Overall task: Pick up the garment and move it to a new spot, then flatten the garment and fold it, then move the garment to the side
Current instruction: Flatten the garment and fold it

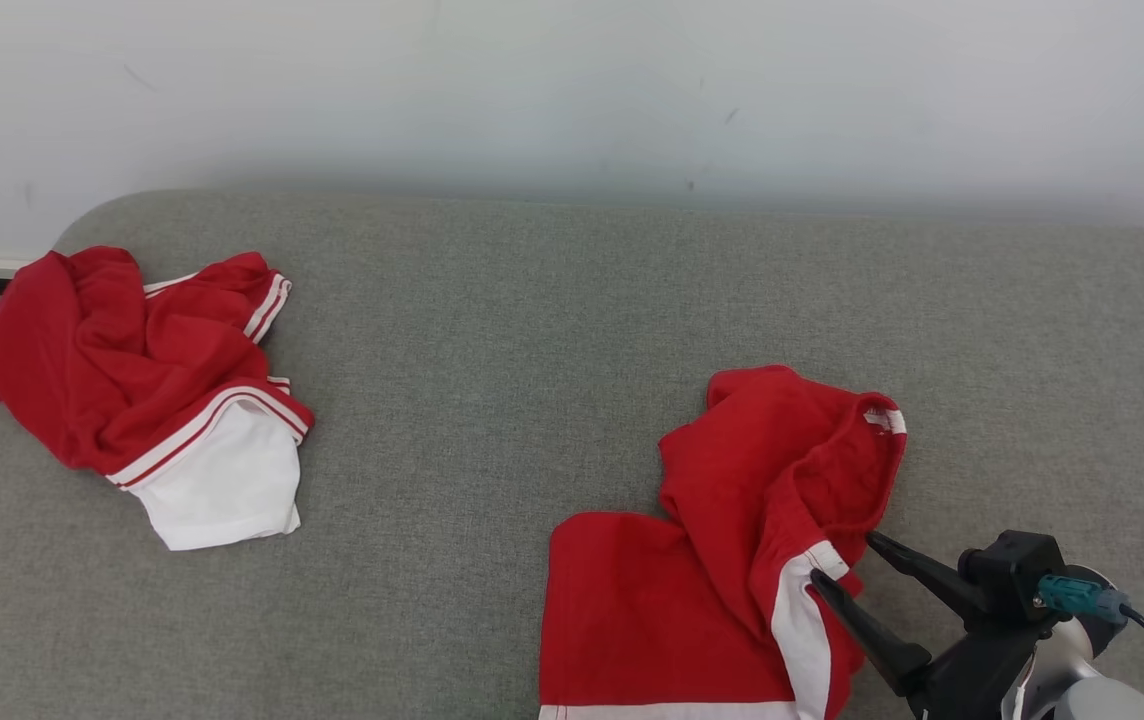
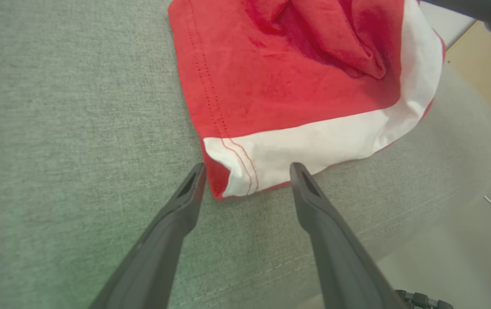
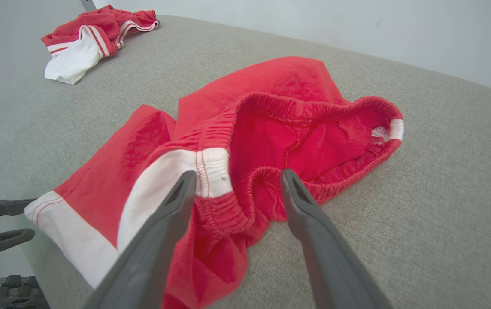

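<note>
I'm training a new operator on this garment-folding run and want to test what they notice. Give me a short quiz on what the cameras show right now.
1. True or false: the right jaws are shut on the red shorts.
2. In the head view, where does the second crumpled garment lie on the grey cushion? A) far left, apart from the shorts B) touching the shorts C) under the right arm
3. Fill in: in the left wrist view, the left jaws stand open on either side of the shorts' white ___ corner.

Key: 1 false, they stand open around the elastic waistband; 2 A; 3 hem.
</note>
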Tool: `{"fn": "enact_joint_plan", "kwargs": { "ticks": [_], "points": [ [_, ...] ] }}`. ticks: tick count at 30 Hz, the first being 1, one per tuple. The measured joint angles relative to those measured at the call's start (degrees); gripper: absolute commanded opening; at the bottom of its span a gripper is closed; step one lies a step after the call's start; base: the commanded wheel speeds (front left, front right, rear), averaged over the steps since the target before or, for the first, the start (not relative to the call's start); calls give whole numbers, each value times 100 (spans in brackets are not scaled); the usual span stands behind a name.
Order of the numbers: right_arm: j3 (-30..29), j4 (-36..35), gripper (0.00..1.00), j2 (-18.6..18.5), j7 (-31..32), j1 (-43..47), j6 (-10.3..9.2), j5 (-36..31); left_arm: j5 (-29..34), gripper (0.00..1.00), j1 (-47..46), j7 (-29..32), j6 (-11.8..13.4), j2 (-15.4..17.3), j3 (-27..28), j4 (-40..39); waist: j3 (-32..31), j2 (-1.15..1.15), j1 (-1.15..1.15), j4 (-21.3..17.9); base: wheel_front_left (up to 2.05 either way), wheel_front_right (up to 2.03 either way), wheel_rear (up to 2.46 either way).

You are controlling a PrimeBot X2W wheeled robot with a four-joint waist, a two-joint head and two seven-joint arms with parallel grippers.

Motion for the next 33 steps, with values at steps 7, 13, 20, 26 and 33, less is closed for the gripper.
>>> {"fn": "enact_joint_plan", "kwargs": {
  "ticks": [7, 13, 20, 26, 33],
  "points": [
    [516, -83, 64, -312, -36, -253, -1, 301, -370, 87, -268, 0, 0, -118, -171, 258, 25, 0, 0, 86, 0, 0, 0],
    [828, -54, 0, -417, -132, -504, 0, 476, -876, 0, -486, 0, 0, -204, -564, 642, 11, 0, 0, 151, 0, 0, 0],
    [1140, -85, 0, -566, -475, -549, 0, 688, -932, 0, -455, 0, 0, -157, -69, 357, -153, 0, 0, 125, 0, 0, 0],
    [1004, -360, 0, -660, -670, -436, 0, 946, -591, 0, -103, 1, 0, 57, 693, -427, -314, 0, 0, 30, 0, 0, 0],
    [825, -597, 0, -533, -589, -860, -1, 1177, -439, 0, -845, -1, 0, 680, 890, -978, -254, 0, 0, -208, 0, 0, 0]
  ]
}}
